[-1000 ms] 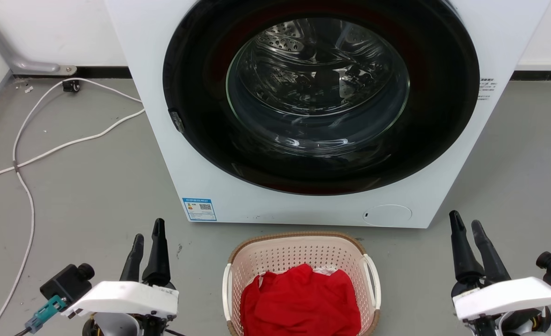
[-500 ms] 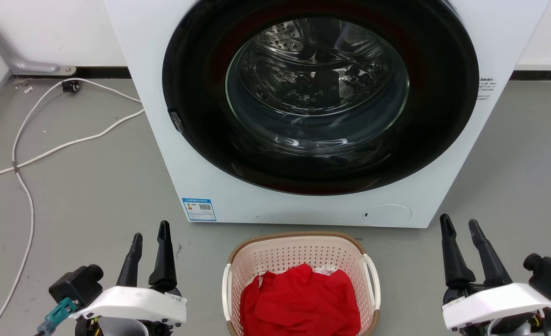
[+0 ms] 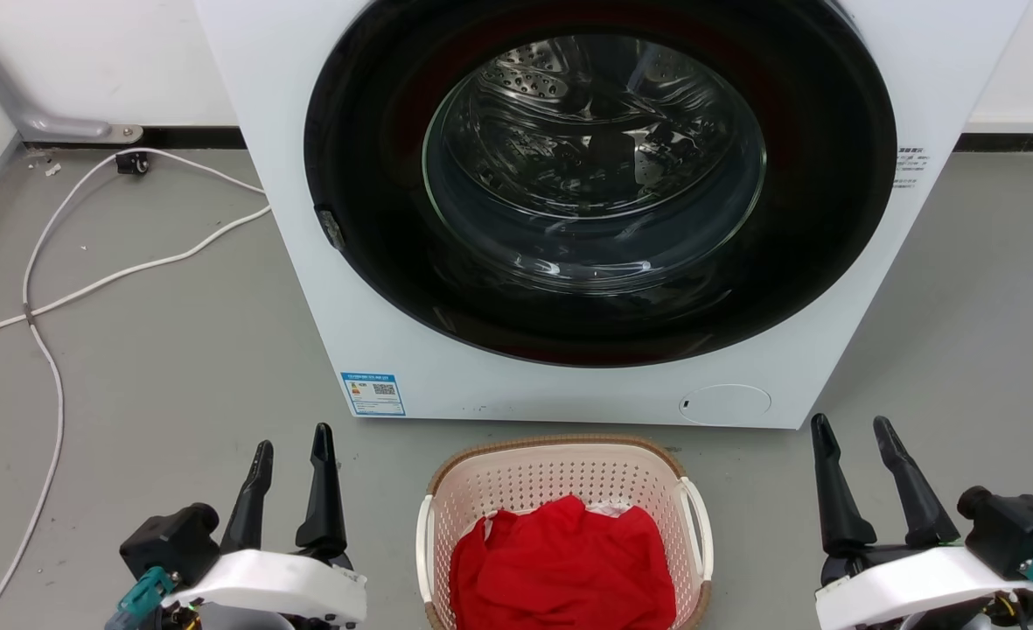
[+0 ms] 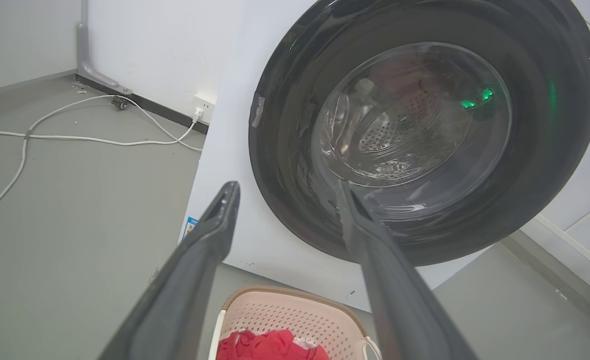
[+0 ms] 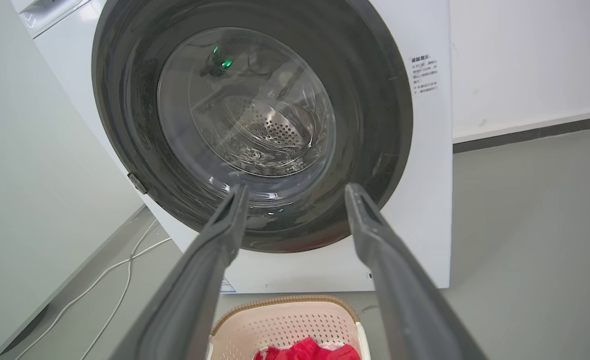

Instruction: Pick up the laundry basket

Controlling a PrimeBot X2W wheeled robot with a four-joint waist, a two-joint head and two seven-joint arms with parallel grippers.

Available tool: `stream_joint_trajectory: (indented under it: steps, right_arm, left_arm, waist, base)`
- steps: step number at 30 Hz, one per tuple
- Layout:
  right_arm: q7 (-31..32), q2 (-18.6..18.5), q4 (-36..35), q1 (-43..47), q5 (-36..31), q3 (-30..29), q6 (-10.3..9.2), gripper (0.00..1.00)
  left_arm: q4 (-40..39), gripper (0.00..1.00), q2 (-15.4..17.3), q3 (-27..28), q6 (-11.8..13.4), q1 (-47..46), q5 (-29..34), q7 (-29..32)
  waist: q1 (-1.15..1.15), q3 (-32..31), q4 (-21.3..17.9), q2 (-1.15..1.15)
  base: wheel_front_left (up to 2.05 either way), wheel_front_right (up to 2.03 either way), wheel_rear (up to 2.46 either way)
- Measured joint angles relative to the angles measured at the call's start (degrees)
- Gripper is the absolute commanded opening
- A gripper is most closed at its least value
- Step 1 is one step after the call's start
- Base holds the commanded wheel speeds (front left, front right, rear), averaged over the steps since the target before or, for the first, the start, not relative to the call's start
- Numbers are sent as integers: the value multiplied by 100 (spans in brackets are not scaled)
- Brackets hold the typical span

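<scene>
The laundry basket, pale pink with perforated walls, a brown woven rim and white side handles, stands on the grey floor at the bottom centre of the head view, with a red cloth inside. It also appears low in the left wrist view and the right wrist view. My left gripper is open, to the basket's left and apart from it. On the other side my right gripper is open and clear of the handle. Nothing lies between either pair of fingers.
A white front-loading washer with its round dark glass door stands just behind the basket. White cables trail over the floor at the left. A wall with dark skirting runs behind.
Both grippers have stayed open and drawn back toward the bottom of the view, shifting slightly inward toward the basket. The basket and cloth have not moved.
</scene>
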Motion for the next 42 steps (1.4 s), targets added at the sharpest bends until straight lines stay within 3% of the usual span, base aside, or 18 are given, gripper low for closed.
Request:
stream_joint_trajectory:
  steps: [42]
  right_arm:
    - [-511, 0, -32, 249, -2239, 71, 1, 100]
  left_arm:
    - [-25, 100, 3, -183, 259, 229, 1956, -516]
  waist:
    - [0, -13, -28, 0]
  base:
    - [0, 0, 0]
